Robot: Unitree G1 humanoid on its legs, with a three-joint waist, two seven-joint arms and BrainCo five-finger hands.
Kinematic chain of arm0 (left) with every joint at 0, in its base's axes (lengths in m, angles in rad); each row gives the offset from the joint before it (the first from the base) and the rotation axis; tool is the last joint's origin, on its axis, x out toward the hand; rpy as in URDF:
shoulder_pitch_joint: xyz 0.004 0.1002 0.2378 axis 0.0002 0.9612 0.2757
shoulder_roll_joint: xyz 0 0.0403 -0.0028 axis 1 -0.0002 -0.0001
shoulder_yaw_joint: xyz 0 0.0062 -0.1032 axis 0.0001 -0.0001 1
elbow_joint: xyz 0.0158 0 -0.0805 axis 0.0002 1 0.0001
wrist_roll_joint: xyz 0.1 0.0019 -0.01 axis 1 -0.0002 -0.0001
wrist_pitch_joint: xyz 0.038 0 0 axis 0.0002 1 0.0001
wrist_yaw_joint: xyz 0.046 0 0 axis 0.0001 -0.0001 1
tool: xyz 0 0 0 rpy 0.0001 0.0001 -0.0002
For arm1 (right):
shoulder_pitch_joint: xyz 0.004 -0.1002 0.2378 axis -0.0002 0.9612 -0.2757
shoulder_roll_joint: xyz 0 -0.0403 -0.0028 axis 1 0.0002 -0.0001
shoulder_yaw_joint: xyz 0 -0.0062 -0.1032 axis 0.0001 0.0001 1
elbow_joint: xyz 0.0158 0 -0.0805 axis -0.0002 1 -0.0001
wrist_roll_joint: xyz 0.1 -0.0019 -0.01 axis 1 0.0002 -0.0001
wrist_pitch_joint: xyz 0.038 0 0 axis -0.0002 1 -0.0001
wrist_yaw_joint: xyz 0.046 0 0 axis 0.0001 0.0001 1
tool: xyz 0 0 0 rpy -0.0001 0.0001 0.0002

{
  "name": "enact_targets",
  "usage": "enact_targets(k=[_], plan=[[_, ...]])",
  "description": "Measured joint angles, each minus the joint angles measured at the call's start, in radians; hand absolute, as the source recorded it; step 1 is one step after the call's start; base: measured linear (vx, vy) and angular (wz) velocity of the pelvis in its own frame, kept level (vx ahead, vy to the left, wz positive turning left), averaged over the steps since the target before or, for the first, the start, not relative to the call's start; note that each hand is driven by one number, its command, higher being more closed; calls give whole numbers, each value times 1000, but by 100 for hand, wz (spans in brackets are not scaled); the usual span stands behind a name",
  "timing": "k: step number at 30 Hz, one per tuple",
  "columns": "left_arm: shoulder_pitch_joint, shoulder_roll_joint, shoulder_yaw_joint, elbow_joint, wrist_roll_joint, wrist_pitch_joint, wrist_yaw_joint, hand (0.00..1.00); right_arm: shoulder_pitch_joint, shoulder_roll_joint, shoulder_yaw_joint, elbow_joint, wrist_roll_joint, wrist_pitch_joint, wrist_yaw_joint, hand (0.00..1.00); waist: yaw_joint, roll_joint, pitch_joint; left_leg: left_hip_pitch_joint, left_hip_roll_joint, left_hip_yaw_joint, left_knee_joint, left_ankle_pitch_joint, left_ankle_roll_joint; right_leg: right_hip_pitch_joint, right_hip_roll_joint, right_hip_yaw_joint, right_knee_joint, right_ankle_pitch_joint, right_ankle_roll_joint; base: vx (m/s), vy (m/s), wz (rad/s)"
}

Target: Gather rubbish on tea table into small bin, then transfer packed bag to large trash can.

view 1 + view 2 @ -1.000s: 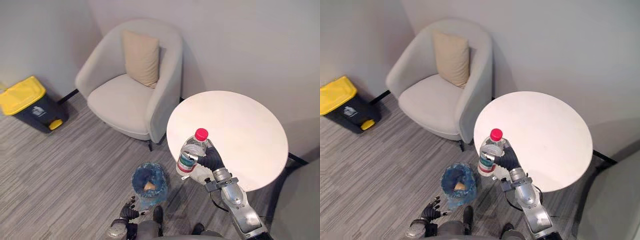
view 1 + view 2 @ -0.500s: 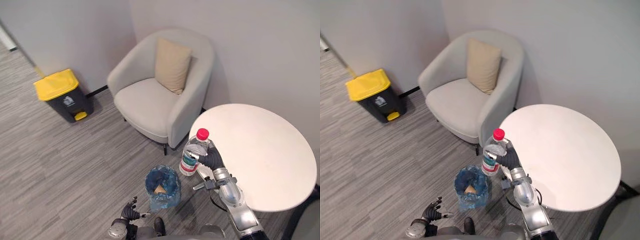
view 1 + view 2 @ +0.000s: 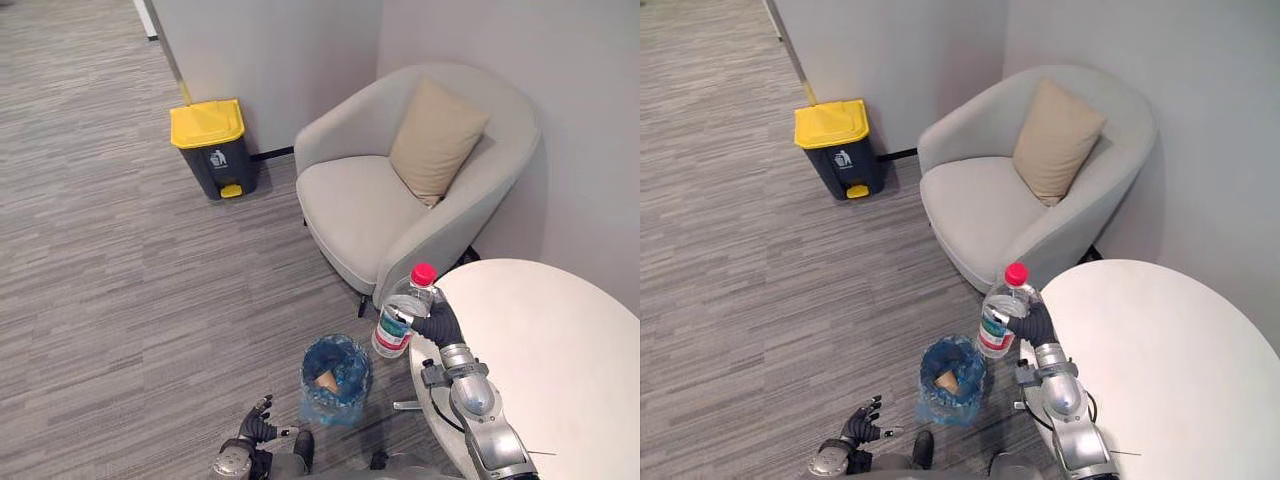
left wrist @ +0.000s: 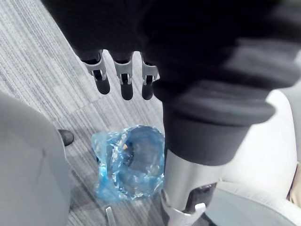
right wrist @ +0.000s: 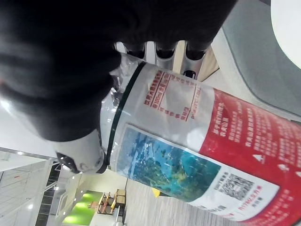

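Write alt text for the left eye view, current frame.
The right hand grips an upright red-capped bottle at the edge of the round table, beside a blue-bagged bin on the floor. The left hand hangs open low by the bin. Behind stand an armchair with a cushion and a yellow-lidded trash can.

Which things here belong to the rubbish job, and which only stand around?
Job: bottle, held by right hand; small bin; table; yellow-lidded trash can; left hand, idle near the bin.
Standing around: armchair; cushion on it.
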State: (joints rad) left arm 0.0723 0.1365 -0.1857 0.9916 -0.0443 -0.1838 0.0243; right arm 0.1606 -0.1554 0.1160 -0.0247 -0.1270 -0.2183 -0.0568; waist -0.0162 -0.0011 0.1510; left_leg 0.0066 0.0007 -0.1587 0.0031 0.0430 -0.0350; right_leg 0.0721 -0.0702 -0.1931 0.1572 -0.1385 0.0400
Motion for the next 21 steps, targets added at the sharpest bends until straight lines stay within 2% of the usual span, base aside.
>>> enact_targets(k=[11, 13, 16, 19, 21], plan=[[2, -1, 6, -1, 0, 0, 1, 0, 7, 9, 1, 0, 0, -1, 10, 100, 0, 2, -1, 7, -1, -84, -86, 68, -9, 18, 0, -93, -13, -1, -1, -34, -24, 26], [1, -1, 8, -1, 0, 0, 1, 0, 7, 10, 3, 0, 0, -1, 10, 100, 2, 3, -1, 5, -1, -78, -100, 68, -3, 18, -1, -100, -13, -4, 0, -71, -15, 17], [4, 2, 26, -1, 2, 1, 2, 0, -2, 2, 25, 5, -1, -1, 9, 100, 4, 7, 3, -11, 6, 0, -101, 66, -4, -2, -3, -96, -2, -11, 8, -69, 5, -2], [-9, 15, 31, -1, 10, 1, 2, 0, -68, -31, 77, 51, -4, -1, 2, 100, 4, 12, 16, -109, -2, 41, -46, 68, 3, -129, -22, -69, 102, -40, -2, -41, 31, -10], [-52, 27, 27, -5, 9, 1, 5, 0, -148, -52, 101, 95, -16, 1, -7, 100, 6, 15, 77, -212, -22, 42, 59, 66, 11, -232, -54, -72, 210, -72, -9, -37, 15, 24]])
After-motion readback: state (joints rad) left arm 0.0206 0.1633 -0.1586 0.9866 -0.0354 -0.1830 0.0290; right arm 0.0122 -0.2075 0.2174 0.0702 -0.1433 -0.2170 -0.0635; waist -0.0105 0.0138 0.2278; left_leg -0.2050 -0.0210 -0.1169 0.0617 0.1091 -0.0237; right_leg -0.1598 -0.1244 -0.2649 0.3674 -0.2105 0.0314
